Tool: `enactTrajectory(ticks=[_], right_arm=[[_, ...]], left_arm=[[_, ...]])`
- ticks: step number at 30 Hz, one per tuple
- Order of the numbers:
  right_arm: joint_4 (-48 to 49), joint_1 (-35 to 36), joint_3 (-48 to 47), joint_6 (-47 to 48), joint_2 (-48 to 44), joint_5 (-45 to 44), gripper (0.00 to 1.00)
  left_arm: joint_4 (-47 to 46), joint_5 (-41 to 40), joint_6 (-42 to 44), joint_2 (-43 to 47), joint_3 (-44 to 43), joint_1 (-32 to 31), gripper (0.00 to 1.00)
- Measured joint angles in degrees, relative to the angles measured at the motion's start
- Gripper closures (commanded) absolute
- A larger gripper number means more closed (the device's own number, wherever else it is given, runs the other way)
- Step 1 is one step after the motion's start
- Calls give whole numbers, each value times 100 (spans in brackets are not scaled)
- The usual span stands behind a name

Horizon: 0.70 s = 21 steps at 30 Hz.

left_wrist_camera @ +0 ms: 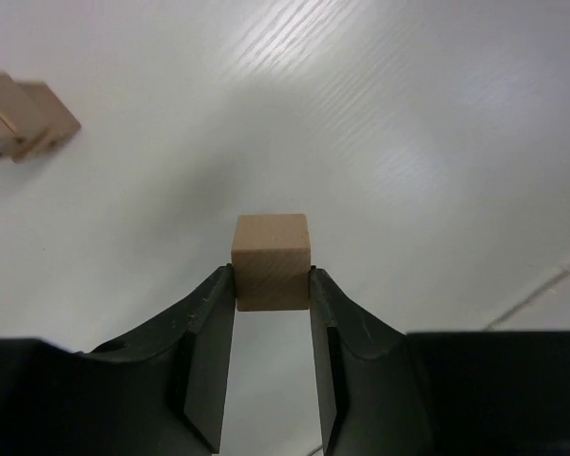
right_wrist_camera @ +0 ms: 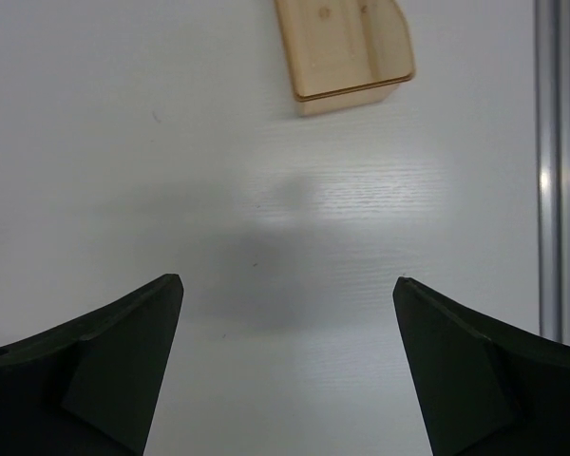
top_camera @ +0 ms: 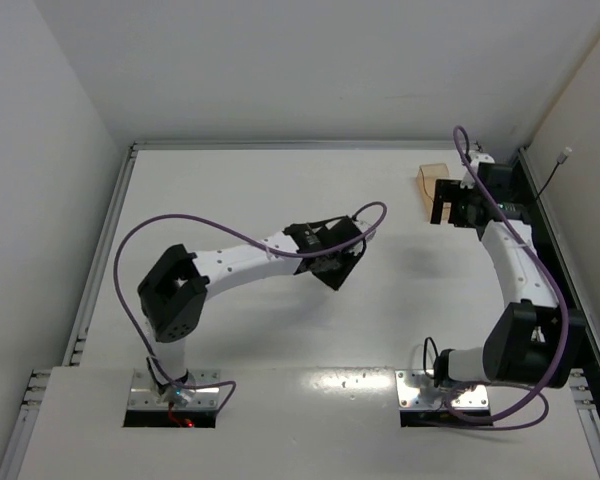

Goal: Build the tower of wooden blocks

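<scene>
My left gripper (left_wrist_camera: 271, 277) is shut on a light-tan wood block (left_wrist_camera: 271, 255), a plain cube pinched at the fingertips just above the white table. More wood blocks (left_wrist_camera: 27, 118) stand stacked on one another at the upper left edge of the left wrist view, apart from the held cube. In the top view the left gripper (top_camera: 335, 262) hangs over the table's middle and hides the blocks. My right gripper (right_wrist_camera: 285, 285) is open wide with only bare table between its fingers; it sits at the far right (top_camera: 443, 205). The tower is partly in view.
A translucent tan plastic tray (right_wrist_camera: 347, 47) lies ahead of the right gripper, near the table's far right corner (top_camera: 432, 180). A metal rail (right_wrist_camera: 548, 161) runs along the right table edge. White walls enclose the table on three sides.
</scene>
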State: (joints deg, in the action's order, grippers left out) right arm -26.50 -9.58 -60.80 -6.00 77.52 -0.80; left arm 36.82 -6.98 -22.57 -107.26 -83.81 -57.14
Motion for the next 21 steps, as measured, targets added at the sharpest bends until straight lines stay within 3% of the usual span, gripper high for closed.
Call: enactTrajectory(ticks=[8,16,21], right_arm=[[-133,0,-116,308,302,914,8],[-232,0,-271,442,321,1196,8],[-254,0,-380,452,382,1272,8]], left_arm=[[492,977,1373,815,-1137,55,95],[1700,1725,2662,481,-3161,511,99],[2223,1834,3029,-35,-3689,1080,99]])
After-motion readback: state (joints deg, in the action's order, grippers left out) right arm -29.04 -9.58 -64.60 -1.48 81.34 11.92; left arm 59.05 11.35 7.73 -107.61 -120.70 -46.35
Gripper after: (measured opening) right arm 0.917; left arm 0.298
